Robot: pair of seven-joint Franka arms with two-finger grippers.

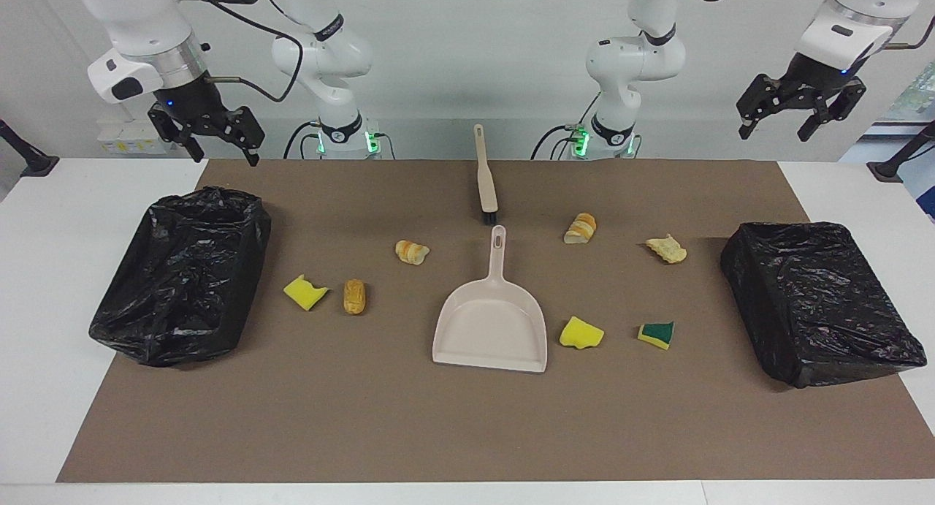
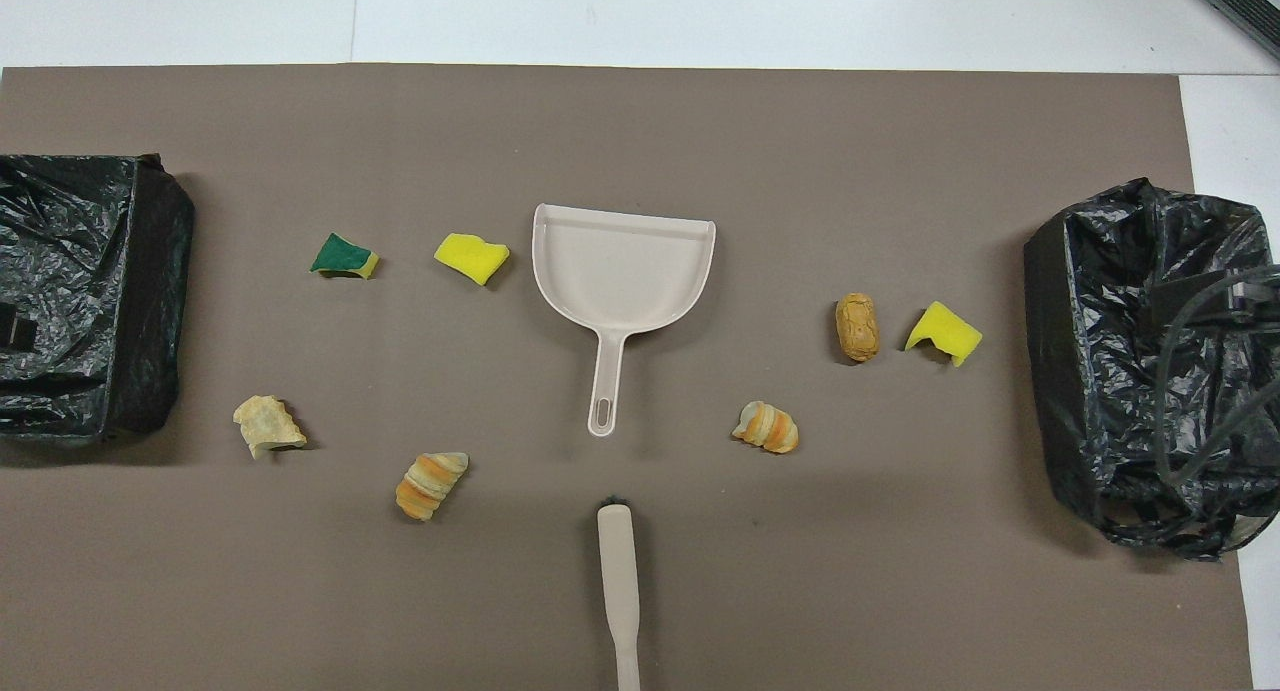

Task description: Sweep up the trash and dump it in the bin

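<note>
Both pincers hang spread and empty, the left pincer (image 1: 800, 118) and right pincer (image 1: 212, 141) equally far from the brush (image 1: 486, 176) and dustpan (image 1: 491, 322), whose handles point toward the robots at mid-bench.

The brown mat (image 1: 409, 417) on the desk (image 1: 44, 286) carries all obstacles. A black-bagged bin (image 1: 182, 278) blocks the right arm's end; a second bagged bin (image 1: 818, 300) blocks the left arm's end. At centre, the dustpan (image 1: 493, 329) and, nearer the robots, the brush (image 1: 485, 176) lie in one line with a small gap between them. Seven trash scraps (image 1: 581, 332) lie scattered on both sides of the dustpan, well apart, with passable lanes between them. The mat strip farthest from the robots is unobstructed. The left pincer (image 1: 800, 121) and right pincer (image 1: 212, 139) hang open above the two bagged bins.
</note>
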